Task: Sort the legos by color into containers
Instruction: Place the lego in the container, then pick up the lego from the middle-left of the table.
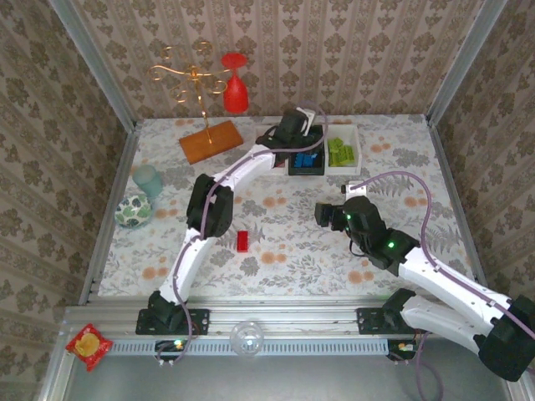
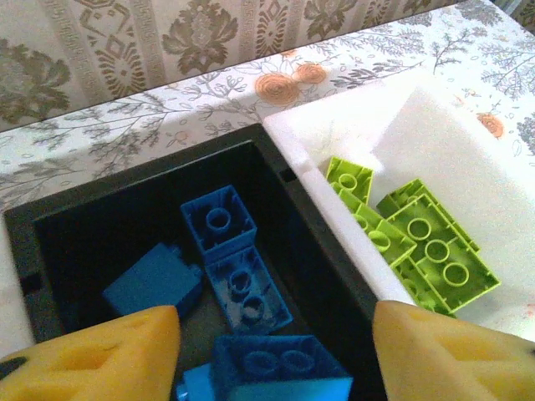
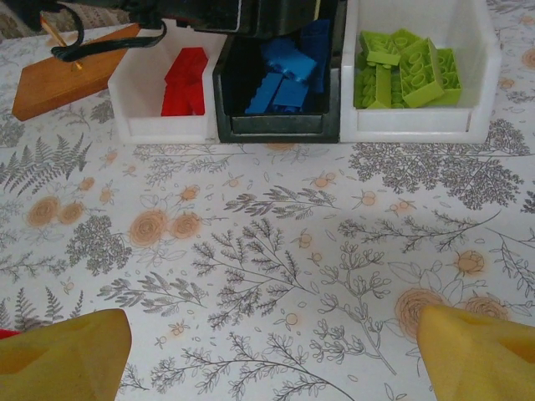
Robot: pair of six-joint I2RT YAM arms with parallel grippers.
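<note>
Left arm (image 1: pixel 242 171) over black tray (image 1: pixel 306 173) of blue legos (image 1: pixel 308 159); one red lego (image 1: pixel 242 241) well apart.

glossy plastic legos (image 2: pixel 238 276), matt white foam-like tray (image 2: pixel 435 142), smooth wooden board (image 3: pixel 71 71), spongy yellow fingertips (image 2: pixel 100 359).
</note>
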